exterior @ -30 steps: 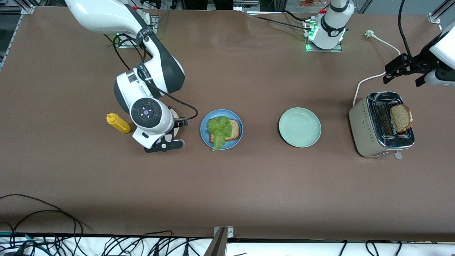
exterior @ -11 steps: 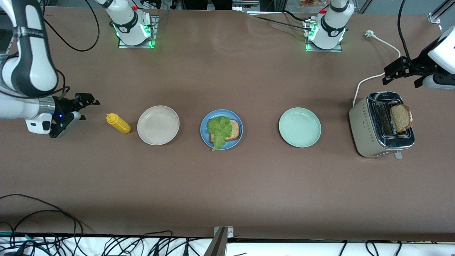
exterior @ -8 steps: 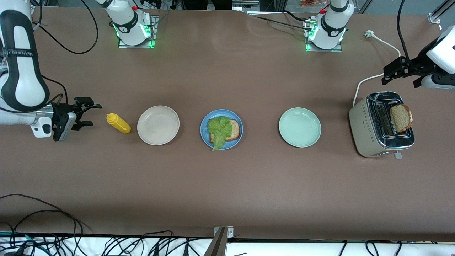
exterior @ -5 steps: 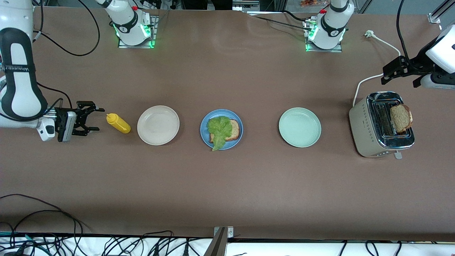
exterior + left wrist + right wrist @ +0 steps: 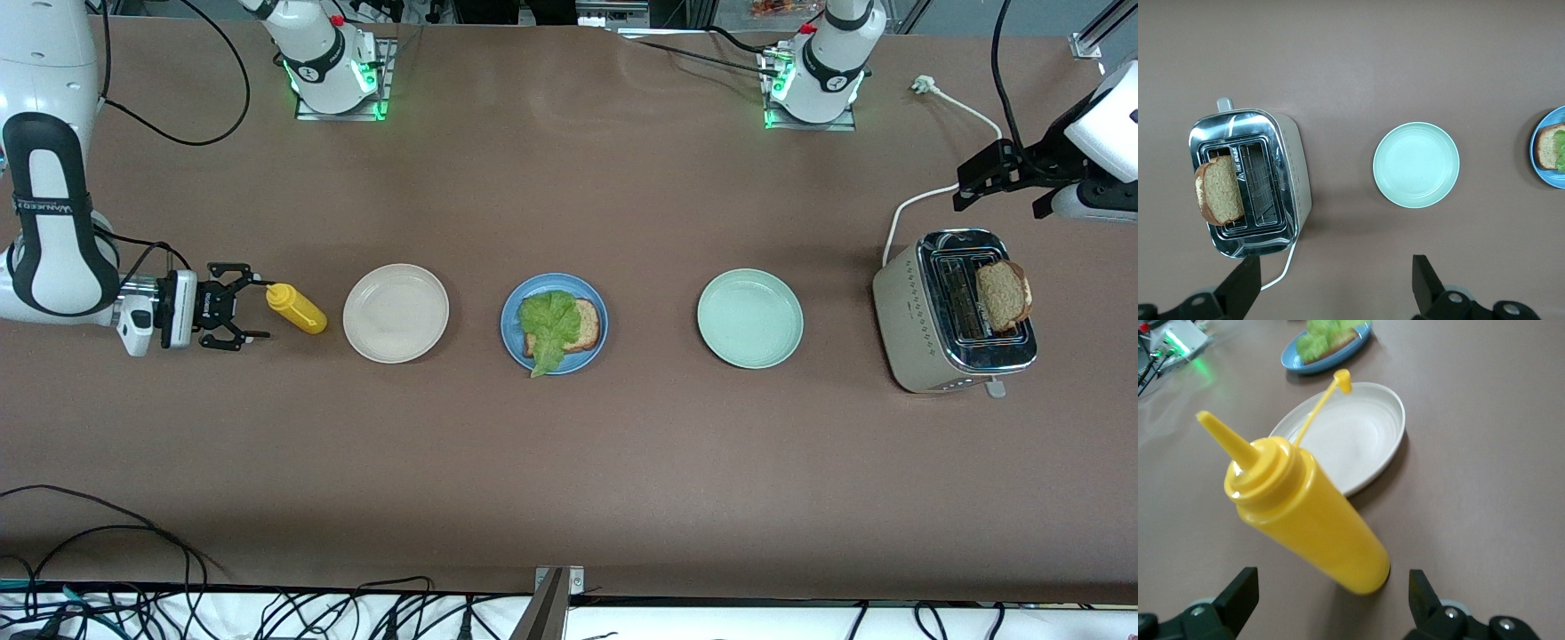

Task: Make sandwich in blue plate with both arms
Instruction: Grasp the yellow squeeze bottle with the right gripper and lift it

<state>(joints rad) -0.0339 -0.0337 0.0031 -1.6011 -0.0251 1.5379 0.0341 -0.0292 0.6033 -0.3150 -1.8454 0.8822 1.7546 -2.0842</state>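
The sandwich [image 5: 562, 327] on the blue plate [image 5: 511, 307] lacks its top toast [image 5: 1003, 295], sitting in the toaster [image 5: 925, 311]; right gripper [image 5: 242, 307] spread at mustard bottle [image 5: 297, 308], left gripper [image 5: 1000, 182] spread, waiting.

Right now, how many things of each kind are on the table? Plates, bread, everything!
Plates: 3, a blue plate, a beige plate and a pale green plate
Toast slices: 2, one on the blue plate, one in the toaster
Lettuce leaves: 1
Yellow squeeze bottles: 1
Toasters: 1
Total: 8
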